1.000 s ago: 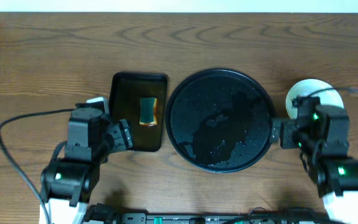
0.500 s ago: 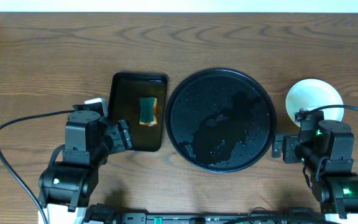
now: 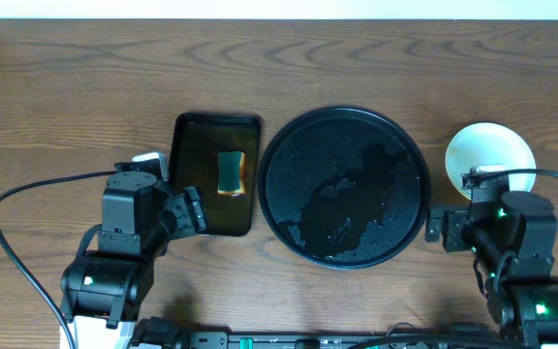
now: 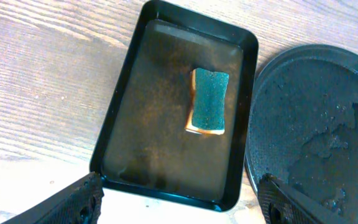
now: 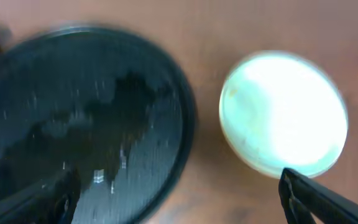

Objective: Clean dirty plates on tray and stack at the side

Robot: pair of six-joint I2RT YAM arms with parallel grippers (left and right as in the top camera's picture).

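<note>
Large round black tray (image 3: 345,186) at centre of brown wood-grain worktop (image 3: 66,97); surface wet, patchy film and droplets. Pale round plate (image 3: 489,155) on bare worktop right of tray, apart from rim; whether others lie beneath, cannot tell. Smaller rectangular black tray (image 3: 197,194) just left of round tray, green-and-yellow sponge (image 3: 231,173) lying in it. Left tool (image 4: 180,200) spread wide, empty, at near edge of rectangular tray. Right tool (image 5: 173,199) spread apart, empty, on near side of gap between round tray and plate; right wrist view blurred.

Pale plate (image 3: 489,155) beside wet black tray (image 3: 345,186)
</note>
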